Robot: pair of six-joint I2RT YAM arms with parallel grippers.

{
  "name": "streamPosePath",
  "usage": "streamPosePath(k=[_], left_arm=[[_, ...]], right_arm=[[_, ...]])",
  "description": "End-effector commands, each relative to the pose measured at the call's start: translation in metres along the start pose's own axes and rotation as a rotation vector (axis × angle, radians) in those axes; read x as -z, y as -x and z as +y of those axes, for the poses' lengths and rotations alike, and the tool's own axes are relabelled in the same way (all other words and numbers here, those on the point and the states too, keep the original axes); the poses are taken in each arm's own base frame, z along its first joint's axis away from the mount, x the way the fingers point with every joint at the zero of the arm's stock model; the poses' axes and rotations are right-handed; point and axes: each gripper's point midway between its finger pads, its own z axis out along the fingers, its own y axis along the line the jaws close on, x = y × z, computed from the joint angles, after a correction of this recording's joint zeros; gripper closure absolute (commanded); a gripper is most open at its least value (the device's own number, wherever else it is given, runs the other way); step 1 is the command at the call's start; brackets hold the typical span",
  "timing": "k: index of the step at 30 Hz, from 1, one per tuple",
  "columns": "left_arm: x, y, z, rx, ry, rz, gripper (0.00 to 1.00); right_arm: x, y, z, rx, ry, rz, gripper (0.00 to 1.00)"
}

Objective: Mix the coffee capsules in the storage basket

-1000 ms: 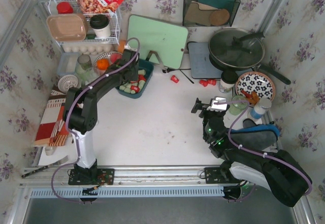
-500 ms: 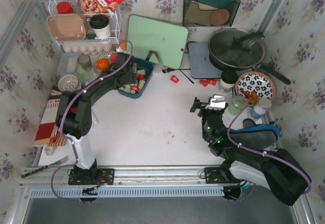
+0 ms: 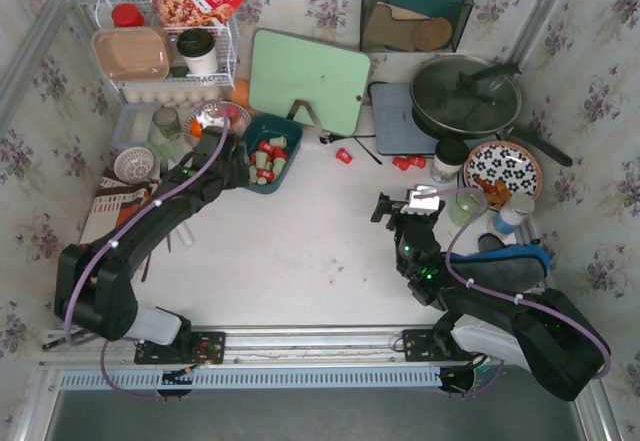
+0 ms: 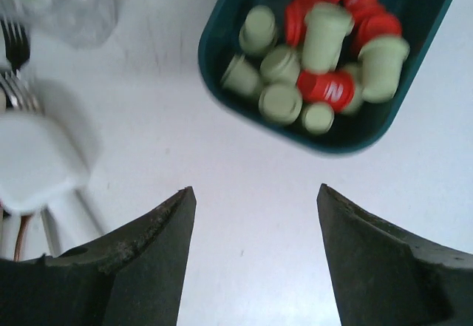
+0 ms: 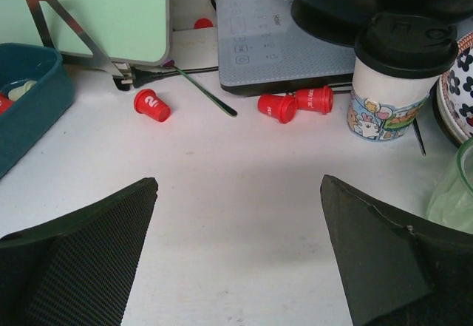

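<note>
The left claw is hanging wide open and empty; the dark teal rectangular plastic storage basket, holding red and pale green tapered coffee capsules, is lying just ahead and slightly right, long axis slanting away rightward, nearer this arm

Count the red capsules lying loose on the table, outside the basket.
3. One capsule lies alone near the green board; two more lie together by the grey cooktop. Others may be hidden.
</note>
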Motion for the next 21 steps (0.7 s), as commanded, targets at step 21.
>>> streamPosePath(k=[21], left_arm=[[0.065,-0.082,0.008,0.083,-0.223,-0.126,0.01]], right_arm=[[-0.023,-0.014,0.036,0.037,0.062,0.108,0.00]])
